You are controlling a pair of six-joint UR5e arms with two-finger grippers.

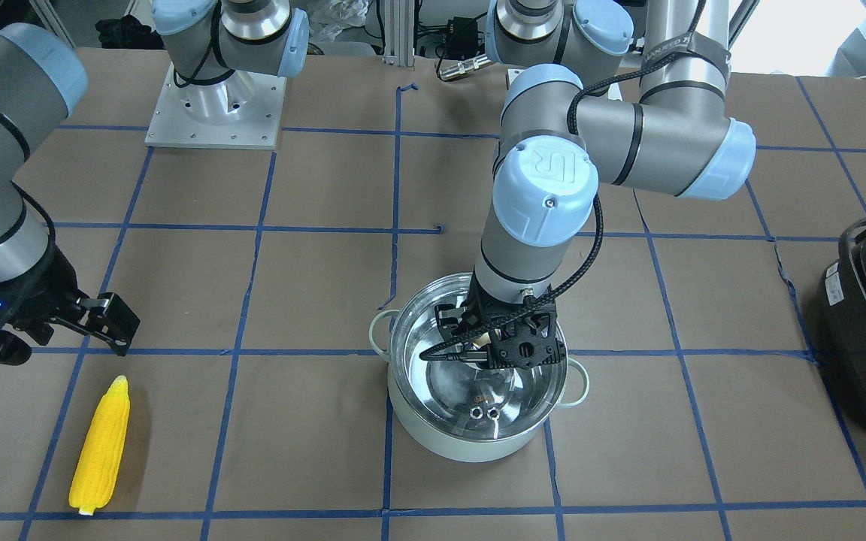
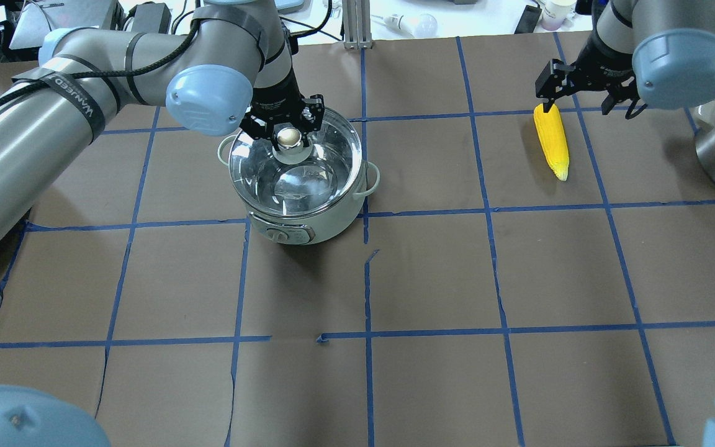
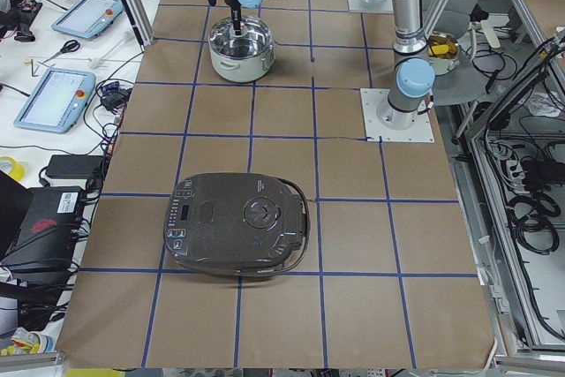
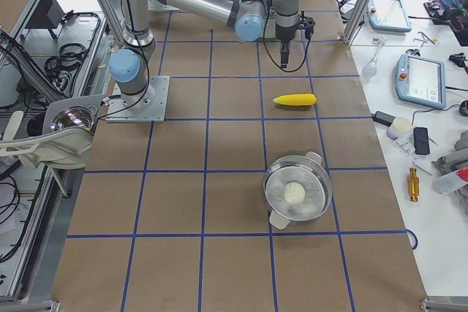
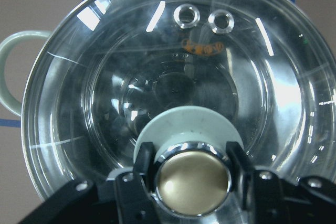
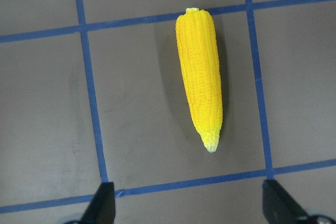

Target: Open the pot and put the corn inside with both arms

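Corn (image 2: 551, 141) well apart from pot (image 2: 334, 218), left gripper (image 2: 288, 126) clasping lid knob (image 5: 192, 182)

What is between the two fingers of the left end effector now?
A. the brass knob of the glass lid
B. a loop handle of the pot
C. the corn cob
A: the left wrist view shows the brass knob between the fingers of the left end effector; the corn lies apart from it.
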